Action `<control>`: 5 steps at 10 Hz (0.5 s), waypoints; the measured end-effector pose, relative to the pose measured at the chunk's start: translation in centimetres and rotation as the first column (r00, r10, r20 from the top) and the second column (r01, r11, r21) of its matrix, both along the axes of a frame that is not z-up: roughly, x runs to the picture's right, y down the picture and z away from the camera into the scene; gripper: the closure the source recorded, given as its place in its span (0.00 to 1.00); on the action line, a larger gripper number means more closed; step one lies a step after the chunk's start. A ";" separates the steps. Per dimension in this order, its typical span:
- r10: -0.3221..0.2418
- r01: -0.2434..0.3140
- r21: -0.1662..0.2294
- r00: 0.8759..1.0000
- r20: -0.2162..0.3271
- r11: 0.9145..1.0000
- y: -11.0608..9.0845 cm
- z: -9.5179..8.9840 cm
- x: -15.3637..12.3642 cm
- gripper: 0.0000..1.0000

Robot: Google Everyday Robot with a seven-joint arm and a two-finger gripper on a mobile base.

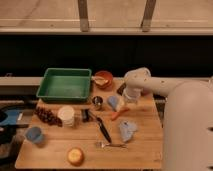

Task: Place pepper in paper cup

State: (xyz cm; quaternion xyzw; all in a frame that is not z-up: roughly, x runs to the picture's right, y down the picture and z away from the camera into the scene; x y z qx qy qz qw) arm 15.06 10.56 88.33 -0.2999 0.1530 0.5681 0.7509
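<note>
The wide-open tool [127, 102] hovers just above the pepper [120, 114] near the right edge of the bench [145, 147], likely to grasp it for the paper cup [66, 115].

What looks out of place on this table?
Nothing looks spilled or broken. The pepper lies loose beside the gripper, right of centre, well apart from the upright paper cup.

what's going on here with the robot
A one-armed robot is set to put the pepper into the paper cup. Its gripper hangs open just above and right of the pepper, which lies on the wooden table, not yet held. The cup stands well to the left, near the green tray.
</note>
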 end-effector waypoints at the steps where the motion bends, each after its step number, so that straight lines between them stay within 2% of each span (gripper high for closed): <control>1: 0.016 -0.016 -0.006 1.000 -0.001 1.000 -0.1 0.4 -0.2 0.22; 5: 0.060 -0.061 -0.074 0.998 -0.018 0.995 1.8 1.4 -1.2 0.22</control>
